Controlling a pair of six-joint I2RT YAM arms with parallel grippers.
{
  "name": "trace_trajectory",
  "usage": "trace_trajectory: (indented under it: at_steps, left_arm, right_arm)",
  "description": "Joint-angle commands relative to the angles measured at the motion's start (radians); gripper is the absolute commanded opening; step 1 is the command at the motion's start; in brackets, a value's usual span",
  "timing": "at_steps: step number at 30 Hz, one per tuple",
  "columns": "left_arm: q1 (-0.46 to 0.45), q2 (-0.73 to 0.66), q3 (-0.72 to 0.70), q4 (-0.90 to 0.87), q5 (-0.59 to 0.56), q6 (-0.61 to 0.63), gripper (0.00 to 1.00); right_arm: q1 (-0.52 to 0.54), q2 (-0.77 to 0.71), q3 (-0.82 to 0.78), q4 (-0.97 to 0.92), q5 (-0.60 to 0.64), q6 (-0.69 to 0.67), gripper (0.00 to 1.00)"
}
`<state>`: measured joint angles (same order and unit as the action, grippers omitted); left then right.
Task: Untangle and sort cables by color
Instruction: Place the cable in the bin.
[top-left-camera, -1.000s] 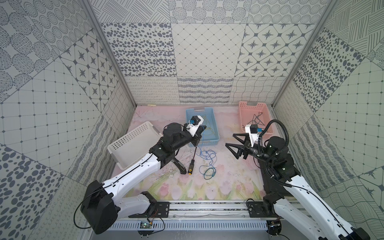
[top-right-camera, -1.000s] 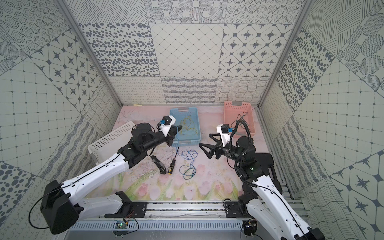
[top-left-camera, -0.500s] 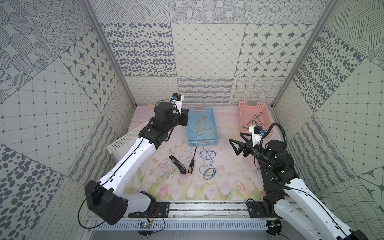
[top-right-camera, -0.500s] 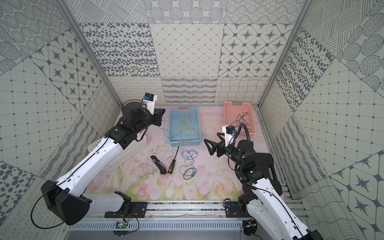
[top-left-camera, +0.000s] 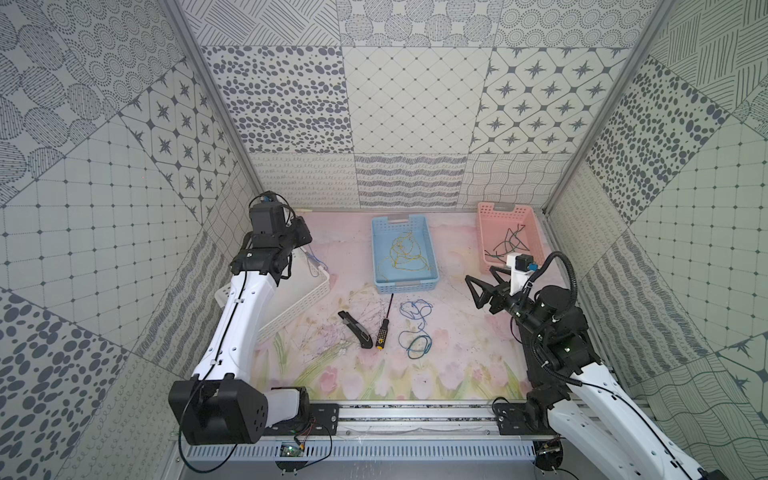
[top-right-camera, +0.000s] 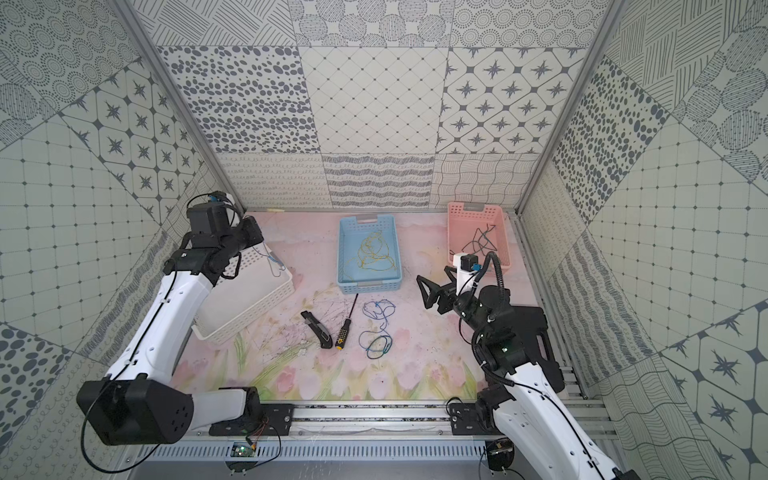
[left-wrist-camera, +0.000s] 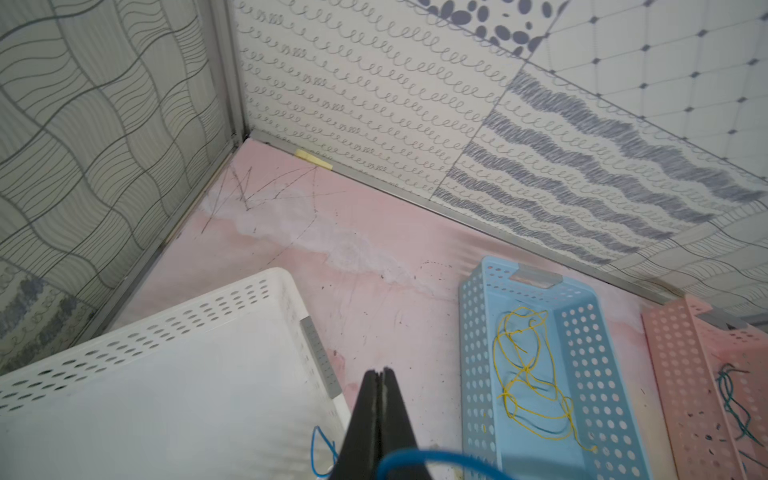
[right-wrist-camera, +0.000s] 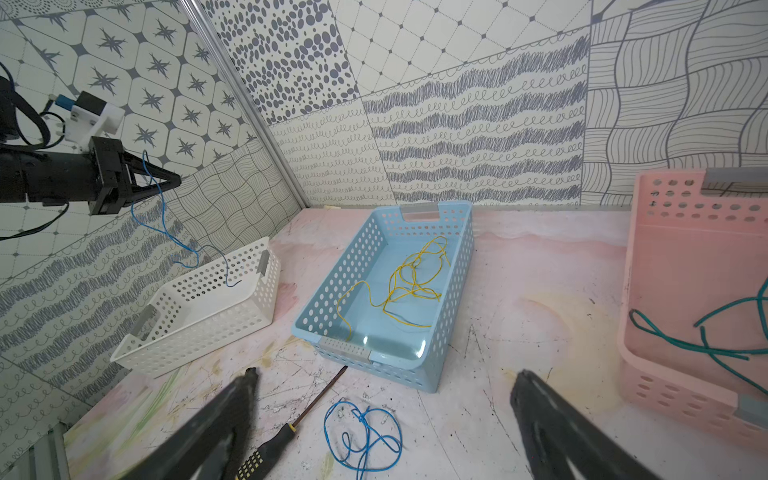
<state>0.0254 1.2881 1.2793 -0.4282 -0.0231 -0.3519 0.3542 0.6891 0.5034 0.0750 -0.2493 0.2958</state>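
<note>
The left gripper (right-wrist-camera: 176, 181) is pinching a blue cable (right-wrist-camera: 160, 212) between closed jaws, its end dangling into the white basket (right-wrist-camera: 199, 328); the right gripper (right-wrist-camera: 386, 375) is hanging wide open near the blue tangle (right-wrist-camera: 361, 436) on the mat; a yellow cable (top-left-camera: 405, 257) is lying in the blue basket (top-left-camera: 405, 286); dark cables (top-left-camera: 509, 243) are lying in the pink basket (top-left-camera: 484, 232).

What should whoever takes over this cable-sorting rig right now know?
Left gripper: shut on a blue cable, above the white basket; the cable's end hangs into it.
Right gripper: open, empty, over the table.
Done: yellow cables in blue basket; green cables in pink basket.
Left: drop the held cable into the white basket, then untangle and move the blue tangle lying by the screwdriver.
</note>
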Motion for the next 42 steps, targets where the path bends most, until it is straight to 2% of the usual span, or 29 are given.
trace_trajectory:
  at_steps: [1,10,16,17,19,20,21,22,23,27,30,32,34,36,38,40,42]
  left_arm:
    - [0.091,0.022,-0.017,-0.079,-0.133,-0.098,0.00]
    - [0.129,0.145,-0.028,-0.119,-0.383,-0.132,0.00]
    - [0.161,0.216,-0.007,-0.224,-0.525,-0.250,0.00]
    - [0.161,0.226,0.001,-0.251,-0.548,-0.273,0.07]
    - [0.162,0.249,0.028,-0.312,-0.571,-0.318,0.58]
    - [0.162,0.264,0.047,-0.355,-0.576,-0.344,0.77]
    - [0.162,0.282,0.075,-0.404,-0.579,-0.371,0.89]
    - [0.162,0.296,0.097,-0.447,-0.579,-0.397,0.97]
    - [0.162,0.310,0.122,-0.491,-0.576,-0.421,1.00]
    - [0.162,0.324,0.178,-0.589,-0.539,-0.477,1.00]
    - [0.155,0.279,0.171,-0.583,-0.468,-0.475,1.00]
    - [0.132,0.216,0.135,-0.516,-0.362,-0.427,1.00]
    - [0.086,0.127,0.070,-0.387,-0.195,-0.348,0.97]
    - [0.014,0.018,-0.040,-0.192,0.065,-0.250,0.89]
    - [-0.049,-0.075,-0.144,-0.013,0.312,-0.209,0.86]
    - [-0.136,-0.146,-0.247,0.180,0.492,-0.216,0.83]
    - [-0.258,-0.183,-0.320,0.301,0.566,-0.228,0.76]
  right_arm:
    - [-0.004,0.008,-0.006,0.058,0.001,0.013,0.99]
    - [-0.004,0.001,-0.006,0.057,-0.008,0.017,0.99]
    - [-0.005,0.001,-0.007,0.062,-0.018,0.023,0.99]
    - [-0.005,0.004,-0.006,0.063,-0.021,0.024,0.99]
    - [-0.006,0.008,-0.005,0.062,-0.024,0.026,0.99]
    - [-0.006,0.010,-0.005,0.064,-0.026,0.029,0.99]
    - [-0.006,0.013,-0.005,0.064,-0.025,0.028,0.99]
    - [-0.006,0.012,-0.006,0.066,-0.025,0.029,0.99]
    - [-0.007,0.012,-0.007,0.065,-0.025,0.029,0.99]
    - [-0.007,0.014,-0.006,0.068,-0.026,0.031,0.99]
    - [-0.006,0.021,-0.007,0.073,-0.031,0.031,0.99]
    - [-0.006,0.045,-0.006,0.086,-0.059,0.036,0.99]
    - [-0.006,0.101,0.005,0.116,-0.151,0.047,0.99]
    - [-0.003,0.197,0.028,0.193,-0.344,0.088,0.99]
    - [0.013,0.292,0.058,0.252,-0.469,0.141,0.95]
    - [0.045,0.356,0.094,0.204,-0.476,0.137,0.95]
    - [0.068,0.372,0.100,0.143,-0.414,0.102,0.95]
